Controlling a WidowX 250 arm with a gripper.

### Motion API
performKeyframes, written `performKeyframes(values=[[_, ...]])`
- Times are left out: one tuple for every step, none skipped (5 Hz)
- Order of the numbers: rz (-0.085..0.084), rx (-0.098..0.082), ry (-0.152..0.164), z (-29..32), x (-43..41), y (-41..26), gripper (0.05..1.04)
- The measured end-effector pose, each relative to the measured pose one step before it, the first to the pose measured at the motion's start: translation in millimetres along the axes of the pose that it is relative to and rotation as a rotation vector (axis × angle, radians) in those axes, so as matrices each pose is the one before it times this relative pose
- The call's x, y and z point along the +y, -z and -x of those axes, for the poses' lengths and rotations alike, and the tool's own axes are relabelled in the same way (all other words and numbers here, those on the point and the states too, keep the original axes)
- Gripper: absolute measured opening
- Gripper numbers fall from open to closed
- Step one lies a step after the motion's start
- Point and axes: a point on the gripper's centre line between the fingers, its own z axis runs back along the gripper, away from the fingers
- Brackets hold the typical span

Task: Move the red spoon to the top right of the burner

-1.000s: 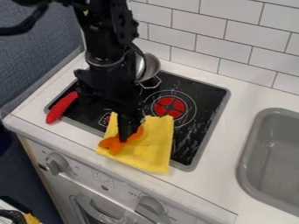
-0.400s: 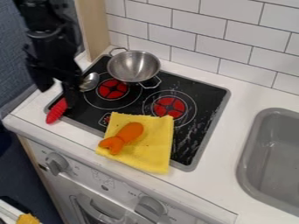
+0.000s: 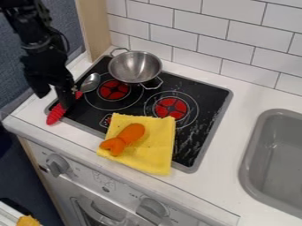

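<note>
White glazed tiles [image 3: 189,26] with thin grey grout back the smooth white worktop [image 3: 247,99]; pale wood upright [image 3: 93,26] at left of the tiles. Hob [image 3: 191,143] is glossy black, scuffed, grey-framed, with two round red burners [image 3: 171,107] ringed in white. Red spoon [image 3: 56,114]: ridged, tapered handle crossing the hob's left edge onto the worktop, shiny metal oval bowl on the hob, near the rear-left burner. Round brushed-metal pot [image 3: 134,66] with loop handles sits at the back. Soft, wrinkled yellow cloth [image 3: 154,154] overlaps the hob's front edge; lumpy matte orange toy [image 3: 131,132] on it. Grey sink [image 3: 259,156] right, rounded corners. Arm [image 3: 38,39] enters upper left, gripper [image 3: 63,98] hanging down over the spoon handle. The jaws are apart.
</note>
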Motion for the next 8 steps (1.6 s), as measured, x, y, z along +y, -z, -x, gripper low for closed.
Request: performKeyframes(values=[[0.0149,-0.0113,-0.0047,-12.79,4.80,16.65,1.001],[-0.0133,-0.0001,0.0367,-10.99,-9.04,2.61,1.001],[-0.0145,0.0086,0.0547,-11.68,-16.96,3.21,0.952],[-0.0152,0.0127,0.0033,-2.32,-4.05,0.39,0.682],[-0.0060,0.0138,-0.0022,1.57,-2.13,0.49,0.389],[-0.0001,0.0361,0.0063,5.37,-4.34,0.65,0.324],[-0.0067,0.0142,-0.0238,9.11,-1.64,-14.12,0.324],[-0.0752,-0.0216,-0.1010,15.90,4.80,-49.38,0.324]])
